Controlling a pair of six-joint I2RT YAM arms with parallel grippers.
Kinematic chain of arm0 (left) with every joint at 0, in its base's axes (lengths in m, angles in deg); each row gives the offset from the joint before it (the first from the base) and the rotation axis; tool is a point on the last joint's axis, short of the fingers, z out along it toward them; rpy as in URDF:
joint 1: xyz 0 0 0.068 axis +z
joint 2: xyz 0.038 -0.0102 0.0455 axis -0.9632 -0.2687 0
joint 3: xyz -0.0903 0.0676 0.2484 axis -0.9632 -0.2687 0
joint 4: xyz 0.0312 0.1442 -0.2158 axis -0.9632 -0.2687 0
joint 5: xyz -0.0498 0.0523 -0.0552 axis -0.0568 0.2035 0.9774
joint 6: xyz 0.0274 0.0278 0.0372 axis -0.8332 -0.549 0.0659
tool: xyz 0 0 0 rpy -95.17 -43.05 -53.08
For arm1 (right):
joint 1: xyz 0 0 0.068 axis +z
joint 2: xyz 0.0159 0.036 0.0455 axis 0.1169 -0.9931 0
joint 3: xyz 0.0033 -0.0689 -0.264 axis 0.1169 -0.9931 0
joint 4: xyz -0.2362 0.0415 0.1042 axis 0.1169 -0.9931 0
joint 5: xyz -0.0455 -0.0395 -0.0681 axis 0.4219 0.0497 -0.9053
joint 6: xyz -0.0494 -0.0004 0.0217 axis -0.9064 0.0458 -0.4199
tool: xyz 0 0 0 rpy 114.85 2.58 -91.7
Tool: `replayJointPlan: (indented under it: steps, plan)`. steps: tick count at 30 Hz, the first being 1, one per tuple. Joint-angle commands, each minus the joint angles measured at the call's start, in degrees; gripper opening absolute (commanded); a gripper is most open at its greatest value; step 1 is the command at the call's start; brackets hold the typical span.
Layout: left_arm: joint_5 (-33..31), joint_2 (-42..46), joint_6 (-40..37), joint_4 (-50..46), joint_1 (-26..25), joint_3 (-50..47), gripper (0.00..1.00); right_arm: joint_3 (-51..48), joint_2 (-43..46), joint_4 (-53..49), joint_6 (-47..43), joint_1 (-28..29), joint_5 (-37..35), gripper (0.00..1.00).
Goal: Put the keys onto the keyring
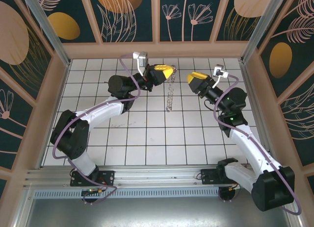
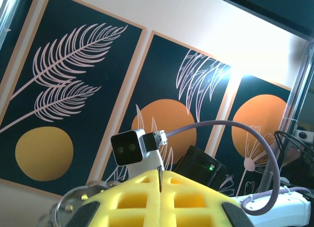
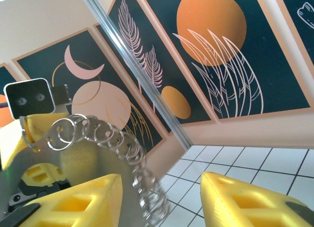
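Observation:
The keyring [image 1: 170,92] hangs as a long string of small silvery rings from my left gripper [image 1: 170,71], above the back middle of the tiled floor. In the left wrist view the yellow pads of that gripper [image 2: 160,177] are pressed together on a thin dark strip of the keyring [image 2: 160,174]. My right gripper [image 1: 191,77] hovers just right of the hanging string, apart from it. Its yellow fingers [image 3: 93,197] stand open, with nothing between them. The keyring [image 3: 113,136] arcs down ahead of my right gripper [image 3: 162,177], close to its left finger. The keys are out of view.
The white tiled floor [image 1: 147,134] is walled by painted panels [image 1: 196,16], with metal posts [image 1: 44,26] at the corners. The right arm's wrist camera [image 2: 130,147] faces my left gripper at close range. The left arm's wrist camera [image 3: 29,97] sits behind the keyring.

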Motion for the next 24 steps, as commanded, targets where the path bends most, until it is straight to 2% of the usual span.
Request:
replayJointPlan:
  steps: [1, 5, 11, 18, 24]
  plan:
    - [-1.78, 0.8, 1.37, 1.75, 0.13, 1.47, 0.0, 2.44, 0.46, 5.14, 2.26, -0.37, 2.56, 0.43]
    - [-1.96, 2.65, -2.32, -5.03, 0.15, 0.78, 0.0, 2.66, 1.24, 7.13, 4.28, -0.41, 4.18, 0.37]
    - [-2.31, 6.92, -16.3, -24.92, 0.14, 0.33, 0.0, 3.31, 0.8, 8.17, 5.8, -0.44, 5.91, 0.33]
    - [-1.68, 10.43, -32.22, -46.82, 0.28, 2.08, 0.0, 3.82, -1.72, 11.98, 6.27, -0.44, 16.11, 0.31]
    - [0.63, 11.46, -38.3, -56.59, 0.31, 4.48, 0.0, 3.97, -3.69, 12.65, 5.83, -0.26, 23.43, 0.29]
